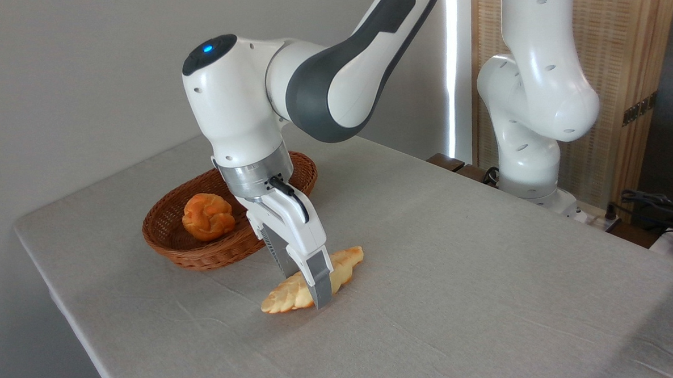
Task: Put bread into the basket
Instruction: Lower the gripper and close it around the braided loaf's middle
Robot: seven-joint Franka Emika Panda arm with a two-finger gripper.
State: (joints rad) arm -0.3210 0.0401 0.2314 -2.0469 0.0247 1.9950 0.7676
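Note:
The braided loaf, pale golden with pointed ends, lies flat on the grey tablecloth in front of the basket. My gripper has come down over its middle and stands open. The near finger is against the loaf's front side, and the far finger is behind it with its tip hidden. The round orange-brown bun sits inside the reddish-brown wicker basket, which stands just behind and to the left of the loaf. My wrist hides part of the basket's right half.
The table has its left edge close to the basket and its front edge out of view below. My own arm's white base stands at the far right edge, with cables and a wooden screen behind it.

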